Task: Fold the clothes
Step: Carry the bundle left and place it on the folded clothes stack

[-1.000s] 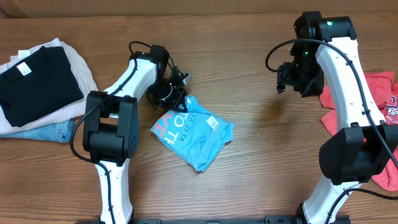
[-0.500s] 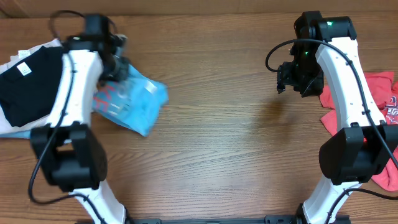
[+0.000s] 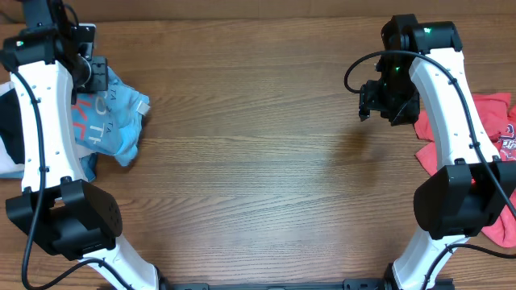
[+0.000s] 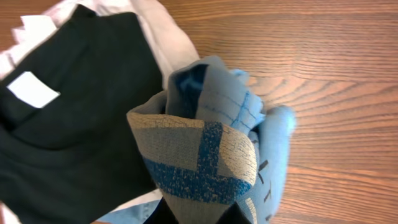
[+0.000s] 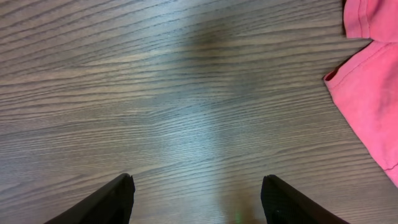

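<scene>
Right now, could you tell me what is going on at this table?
The left gripper holds a bunched light-blue shirt at the left end of the table, right by the pile of folded clothes, which has a black shirt on top. The right gripper is open and hangs over bare wood. Beside it, a heap of red clothes has not been folded yet.

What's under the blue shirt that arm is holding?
A black garment with a white tag, on a pale garment, on a blue garment, on the table. The stack's part beneath the blue shirt is covered.
</scene>
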Controlling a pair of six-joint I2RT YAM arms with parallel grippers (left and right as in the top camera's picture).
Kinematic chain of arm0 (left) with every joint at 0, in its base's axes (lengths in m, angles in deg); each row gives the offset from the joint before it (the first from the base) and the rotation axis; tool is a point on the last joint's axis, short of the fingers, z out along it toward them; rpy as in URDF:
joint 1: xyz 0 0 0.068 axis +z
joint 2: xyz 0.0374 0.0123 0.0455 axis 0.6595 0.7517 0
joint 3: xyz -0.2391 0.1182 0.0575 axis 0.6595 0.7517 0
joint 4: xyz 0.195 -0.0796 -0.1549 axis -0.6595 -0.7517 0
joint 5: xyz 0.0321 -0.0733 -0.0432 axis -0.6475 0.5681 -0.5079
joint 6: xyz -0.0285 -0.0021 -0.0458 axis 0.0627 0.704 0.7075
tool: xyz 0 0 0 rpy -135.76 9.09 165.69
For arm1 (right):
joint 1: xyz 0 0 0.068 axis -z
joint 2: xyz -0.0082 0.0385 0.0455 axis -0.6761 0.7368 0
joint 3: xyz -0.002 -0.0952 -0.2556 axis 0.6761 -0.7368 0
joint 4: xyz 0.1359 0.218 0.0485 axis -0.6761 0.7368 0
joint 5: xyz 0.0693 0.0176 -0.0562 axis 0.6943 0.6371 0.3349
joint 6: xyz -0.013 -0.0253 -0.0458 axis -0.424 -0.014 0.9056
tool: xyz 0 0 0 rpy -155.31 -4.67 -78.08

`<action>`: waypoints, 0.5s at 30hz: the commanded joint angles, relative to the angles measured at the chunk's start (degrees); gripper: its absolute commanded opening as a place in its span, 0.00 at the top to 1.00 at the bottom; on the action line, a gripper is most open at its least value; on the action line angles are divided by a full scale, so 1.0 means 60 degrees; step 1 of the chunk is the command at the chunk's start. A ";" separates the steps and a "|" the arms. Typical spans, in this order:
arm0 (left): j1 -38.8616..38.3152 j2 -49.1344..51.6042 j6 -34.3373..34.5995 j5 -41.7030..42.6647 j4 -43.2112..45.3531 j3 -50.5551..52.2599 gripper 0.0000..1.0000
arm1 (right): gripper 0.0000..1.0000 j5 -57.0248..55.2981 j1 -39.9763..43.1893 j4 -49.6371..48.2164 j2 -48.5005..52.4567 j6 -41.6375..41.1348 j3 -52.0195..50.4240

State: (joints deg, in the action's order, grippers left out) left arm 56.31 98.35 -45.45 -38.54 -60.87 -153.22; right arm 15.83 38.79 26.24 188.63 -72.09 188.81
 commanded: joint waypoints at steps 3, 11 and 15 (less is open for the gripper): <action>0.0350 -0.0244 -0.0372 -0.0401 0.0015 -0.0328 0.96 | 0.31 0.0051 0.0015 -0.0033 -0.0058 0.0066 0.0127; 0.1064 -0.0244 -0.0357 -0.0390 0.0579 -0.0667 0.96 | 0.31 0.0051 0.0015 -0.0040 -0.0058 0.0066 0.0127; 0.1606 -0.0244 -0.0357 -0.0146 0.1304 -0.0780 0.95 | 0.31 0.0055 0.0015 -0.0040 -0.0058 0.0062 0.0127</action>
State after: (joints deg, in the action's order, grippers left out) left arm 63.55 98.35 -46.72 -39.74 -55.21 -155.39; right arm 15.83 38.79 26.19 188.63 -72.09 188.81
